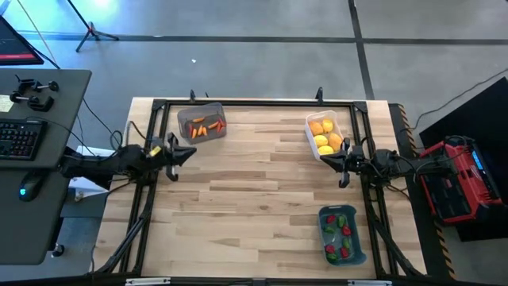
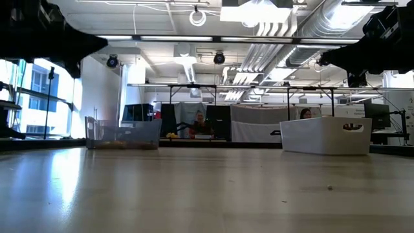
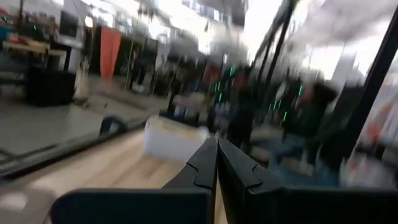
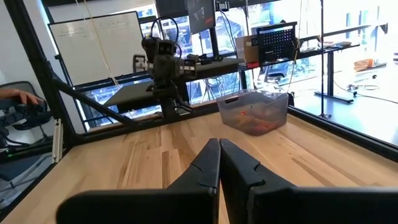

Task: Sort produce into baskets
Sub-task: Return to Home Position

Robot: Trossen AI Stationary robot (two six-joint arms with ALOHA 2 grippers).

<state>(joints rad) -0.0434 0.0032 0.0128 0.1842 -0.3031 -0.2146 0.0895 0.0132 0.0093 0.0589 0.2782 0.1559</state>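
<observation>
Three baskets stand on the wooden table. The clear smoky grey basket [image 1: 202,124] at the far left holds small orange and red peppers; it also shows in the right wrist view [image 4: 254,112]. The white basket [image 1: 327,133] at the far right holds yellow-orange fruits [image 1: 323,140]. The blue-grey basket [image 1: 341,234] at the near right holds red and green peppers [image 1: 340,237]. My left gripper [image 1: 190,152] is shut at the table's left edge, holding nothing [image 3: 217,149]. My right gripper [image 1: 323,159] is shut at the right edge, also holding nothing [image 4: 219,149].
A black metal frame [image 1: 254,103] runs round the table's edges. A desk with a keyboard [image 1: 20,139] stands off the left side, a red case [image 1: 456,179] off the right. The middle of the table [image 1: 254,199] is bare wood.
</observation>
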